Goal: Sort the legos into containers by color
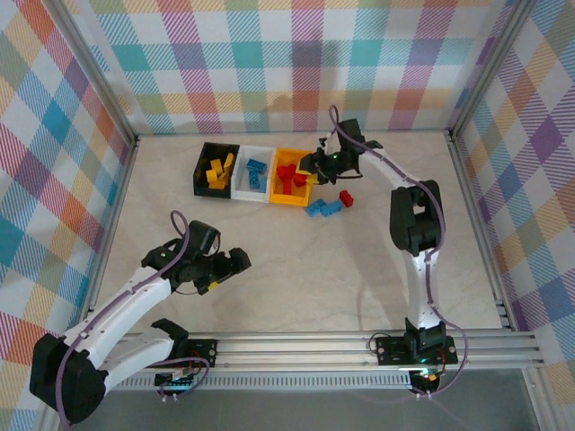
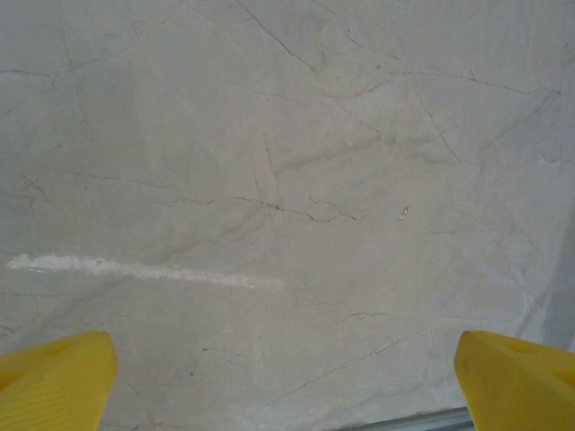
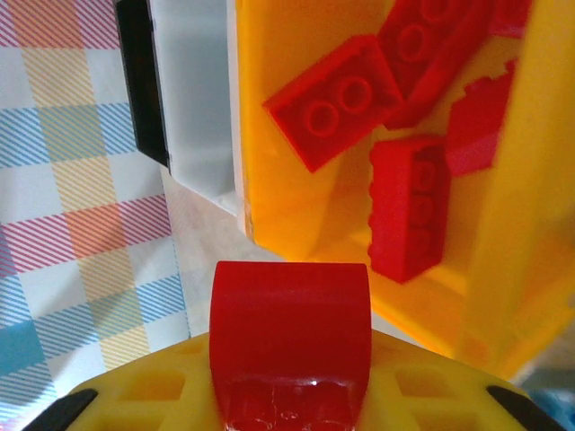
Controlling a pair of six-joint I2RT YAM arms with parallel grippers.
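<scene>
Three containers stand in a row at the back: a black bin with yellow legos, a white bin with blue legos, and a yellow-orange bin with red legos. My right gripper hovers at the yellow-orange bin's right edge, shut on a red lego. In the right wrist view, that bin's wall and several red legos lie just beyond the held lego. Loose blue legos and a red lego lie on the table right of the bins. My left gripper is open over bare table, its yellow fingertips wide apart.
The marble-patterned tabletop under the left gripper is bare, with a white streak. Checked walls with aluminium posts enclose the table on three sides. The white bin and black bin sit left of the yellow-orange one in the right wrist view.
</scene>
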